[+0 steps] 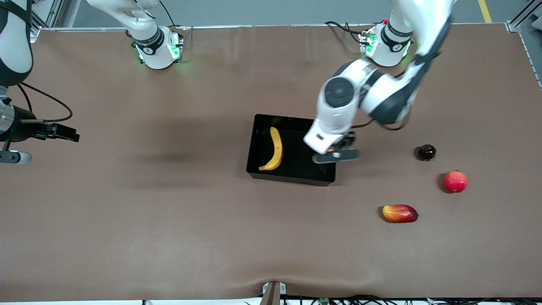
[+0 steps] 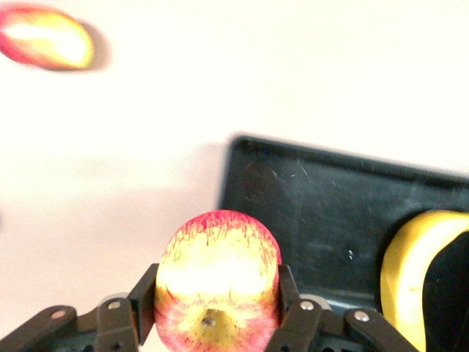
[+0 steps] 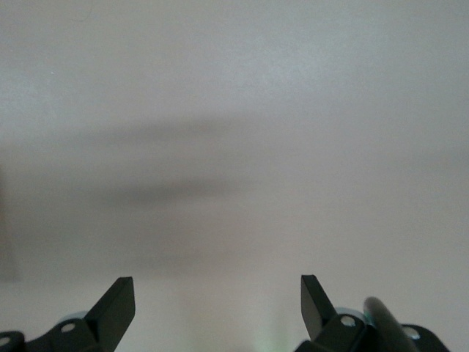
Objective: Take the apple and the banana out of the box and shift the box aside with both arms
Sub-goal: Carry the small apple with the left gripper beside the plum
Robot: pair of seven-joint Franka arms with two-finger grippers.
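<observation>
The black box point(image 1: 292, 179) sits mid-table with the yellow banana point(image 1: 275, 149) lying inside it. My left gripper point(image 1: 336, 151) is shut on the small red apple with yellow patches point(image 2: 218, 279) and holds it in the air over the box's wall at the left arm's end. The left wrist view shows the box point(image 2: 308, 205) and the banana point(image 2: 410, 271) below the apple. My right gripper point(image 1: 63, 131) is open and empty, waiting over bare table at the right arm's end; its fingers point(image 3: 117, 301) stand wide apart.
An oblong red-yellow mango point(image 1: 400, 213), a plain pinkish-red round fruit point(image 1: 455, 181) and a small dark round fruit point(image 1: 427, 152) lie on the brown table toward the left arm's end. The mango also shows in the left wrist view point(image 2: 45, 37).
</observation>
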